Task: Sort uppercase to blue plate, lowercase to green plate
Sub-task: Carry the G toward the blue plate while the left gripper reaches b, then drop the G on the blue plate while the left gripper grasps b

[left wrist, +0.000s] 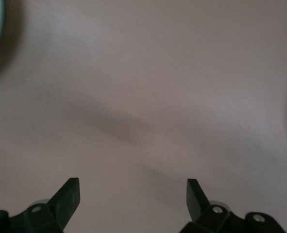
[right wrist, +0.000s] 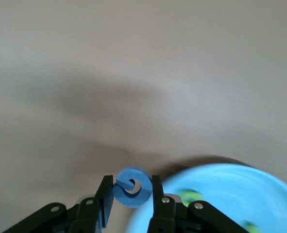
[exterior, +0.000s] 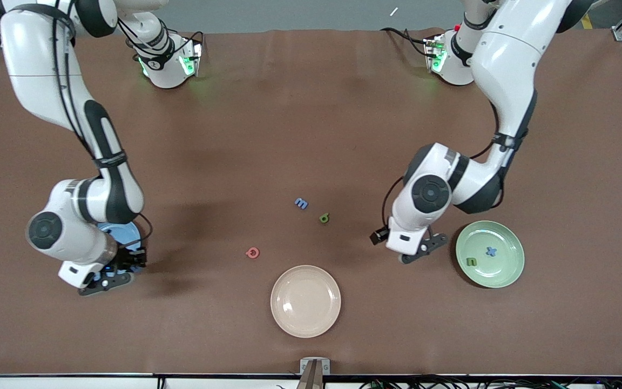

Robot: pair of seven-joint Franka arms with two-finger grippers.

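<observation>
The right claw (right wrist: 128, 196) grips the blue G (right wrist: 131, 188) over the rim of the blue plate (right wrist: 230, 194), near the bench's (exterior: 311, 108) right-arm end; the left claw (left wrist: 133, 194) hangs wide open and empty just beside the green plate (exterior: 508, 270), which holds the blue x (exterior: 491, 251) and green n (exterior: 471, 261); the blue m (exterior: 301, 203), green b/q-shaped letter (exterior: 324, 218) and pink-red Q (exterior: 252, 252) lie mid-bench, the Q nearest the front edge.

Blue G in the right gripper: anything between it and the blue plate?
Nothing visible. The right gripper holds the blue G right at the blue plate's rim; only bare tablecloth lies beside it.
</observation>
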